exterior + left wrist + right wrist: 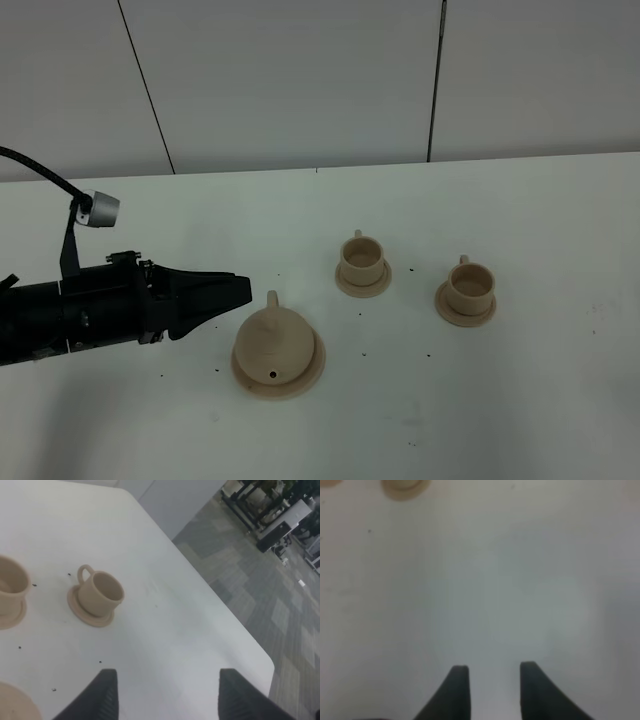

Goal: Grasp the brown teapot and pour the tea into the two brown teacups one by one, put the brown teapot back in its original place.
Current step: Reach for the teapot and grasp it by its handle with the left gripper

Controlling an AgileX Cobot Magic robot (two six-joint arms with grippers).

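- Table [520, 200]: white and bore everything.
- Left gripper [243, 289]: fingers spread, empty, just beside the brown teapot [272, 340], not touching.
- Right gripper [492, 680]: fingers apart, nothing between them.
- Brown teapot sat on wide saucer [318, 362], toward the near edge.
- Left teacup [361, 255] and right teacup [469, 284]: mid-table, each on a small saucer [345, 288].

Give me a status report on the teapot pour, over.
Left end effector open, empty, close to handle of brown teapot. Right end effector open, empty. Teapot on its saucer, ungrasped. Nothing in the way.
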